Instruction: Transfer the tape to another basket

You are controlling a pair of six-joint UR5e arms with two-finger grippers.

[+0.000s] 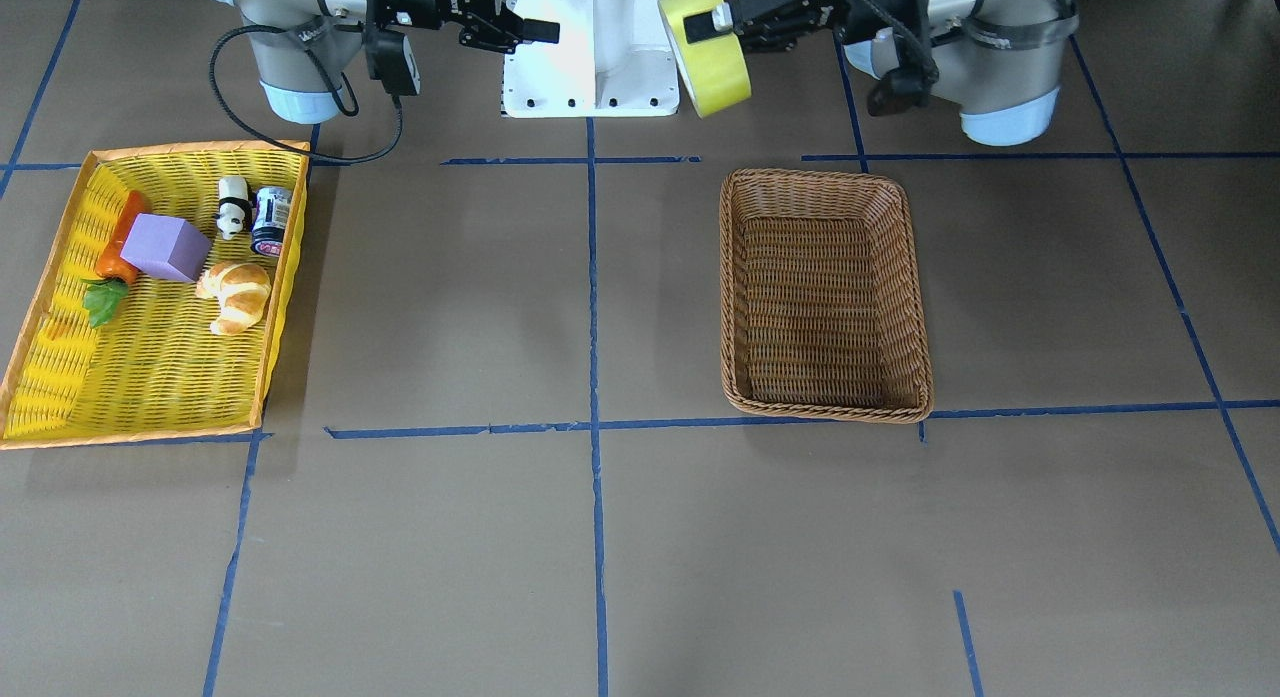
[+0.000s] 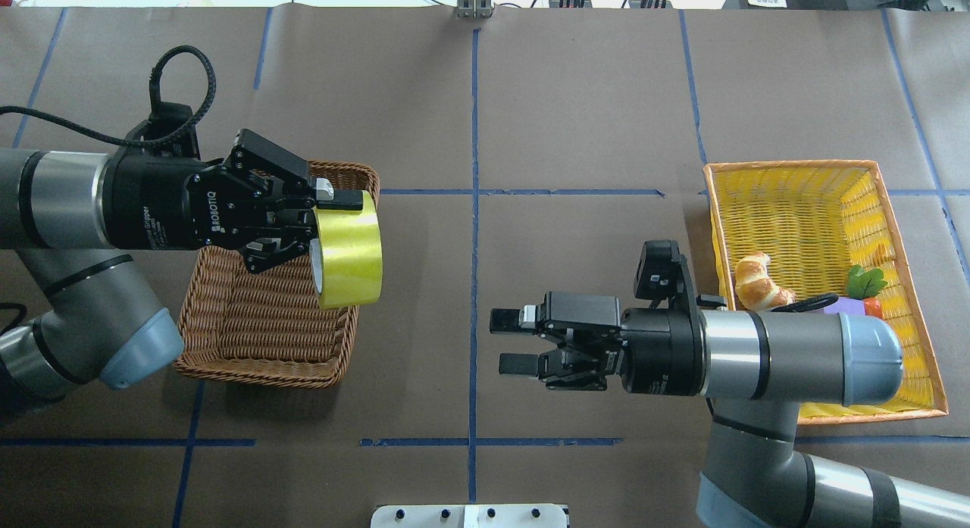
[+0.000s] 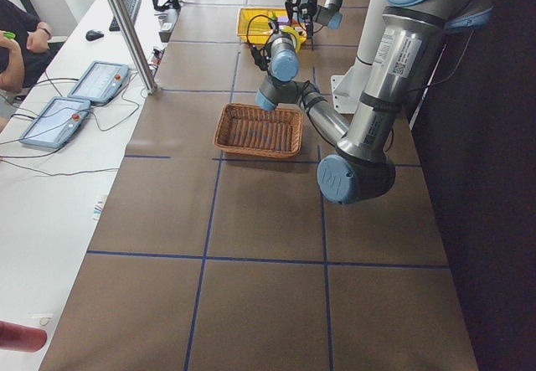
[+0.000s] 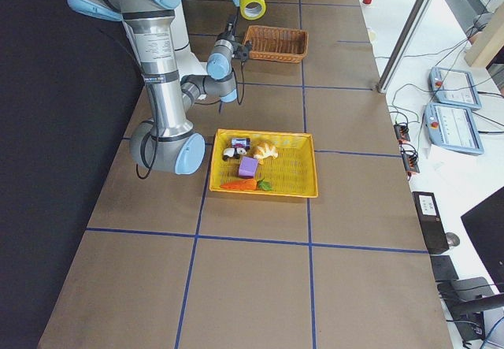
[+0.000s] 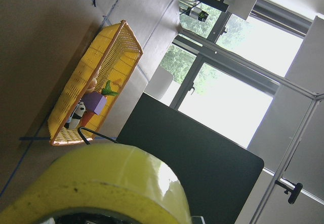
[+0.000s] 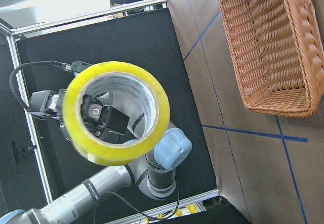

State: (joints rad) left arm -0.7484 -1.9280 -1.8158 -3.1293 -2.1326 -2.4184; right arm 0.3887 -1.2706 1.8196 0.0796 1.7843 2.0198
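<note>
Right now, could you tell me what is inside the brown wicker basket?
Nothing: the wicker basket shows only bare weave. Overhead, the left gripper and tape cover part of it.

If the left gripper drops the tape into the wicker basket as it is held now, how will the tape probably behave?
Probably stiff: the tape looks evenly round though the left gripper pinches only one wall. Held on edge, it may roll on landing; the walls of the basket should stop it. Its glossy face looks slippery.
</note>
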